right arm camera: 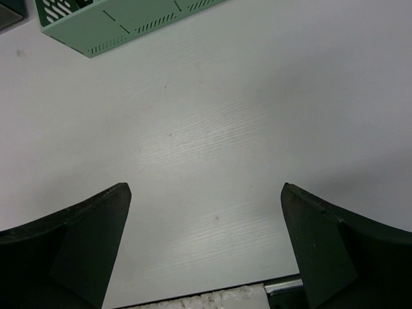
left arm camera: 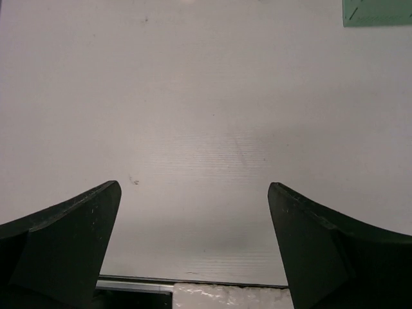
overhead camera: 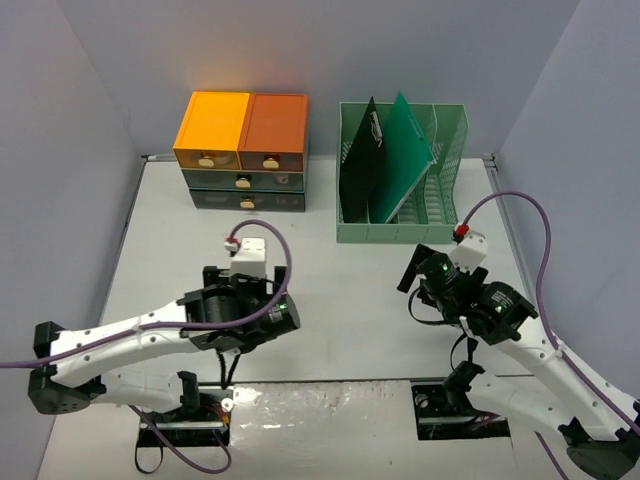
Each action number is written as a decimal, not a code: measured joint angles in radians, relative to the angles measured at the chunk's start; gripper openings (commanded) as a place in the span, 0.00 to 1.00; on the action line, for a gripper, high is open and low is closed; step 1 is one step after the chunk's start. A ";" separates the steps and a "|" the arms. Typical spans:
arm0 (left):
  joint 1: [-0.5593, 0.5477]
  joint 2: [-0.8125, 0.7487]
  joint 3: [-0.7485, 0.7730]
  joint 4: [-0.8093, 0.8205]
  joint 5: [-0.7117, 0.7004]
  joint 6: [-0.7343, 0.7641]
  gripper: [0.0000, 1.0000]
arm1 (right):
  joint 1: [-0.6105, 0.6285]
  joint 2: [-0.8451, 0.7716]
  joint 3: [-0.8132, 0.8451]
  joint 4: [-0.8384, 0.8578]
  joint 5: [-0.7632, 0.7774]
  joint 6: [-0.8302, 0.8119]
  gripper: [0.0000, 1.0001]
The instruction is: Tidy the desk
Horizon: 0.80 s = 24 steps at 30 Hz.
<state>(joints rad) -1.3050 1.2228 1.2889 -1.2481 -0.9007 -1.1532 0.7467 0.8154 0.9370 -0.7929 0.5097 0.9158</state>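
Observation:
The desk [overhead camera: 350, 300] is a white tabletop with thin metal rails, and it fills the left wrist view [left arm camera: 193, 96] and the right wrist view [right arm camera: 225, 129]. My left gripper [overhead camera: 240, 300] hangs over the near-left part of the desk, pointing down. Its jaws are wide open with only bare desk between them in the left wrist view [left arm camera: 193, 187]. My right gripper [overhead camera: 440, 285] hangs over the near-right part, in front of the rack. It is also wide open and empty in the right wrist view [right arm camera: 206, 187].
An orange-topped drawer unit [overhead camera: 242, 150] stands at the back left. A green slotted file rack [overhead camera: 440, 175] at the back right holds a black folder [overhead camera: 362, 160] and a green folder [overhead camera: 405, 150]. Its corner shows in both wrist views [left arm camera: 376, 13] [right arm camera: 109, 22]. The near rail [left arm camera: 135, 283] lies just below both grippers.

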 measured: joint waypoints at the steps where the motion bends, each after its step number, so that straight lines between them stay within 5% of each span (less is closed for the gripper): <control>1: 0.001 -0.040 -0.018 -0.021 0.002 -0.049 0.97 | 0.000 0.010 -0.003 0.006 -0.001 -0.001 1.00; 7: 0.101 -0.190 -0.102 -0.073 0.015 -0.179 0.97 | 0.000 0.113 -0.005 0.061 -0.004 -0.001 1.00; 12: 0.293 -0.205 -0.188 -0.052 0.074 0.005 0.97 | 0.000 0.182 -0.008 0.115 -0.015 -0.009 1.00; 24: 0.738 -0.074 -0.263 0.316 0.362 0.538 0.97 | 0.000 0.362 0.042 0.247 -0.002 -0.129 1.00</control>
<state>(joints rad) -0.5668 1.1483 1.0258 -0.9325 -0.5384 -0.6150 0.7463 1.1772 0.9789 -0.5463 0.5072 0.7868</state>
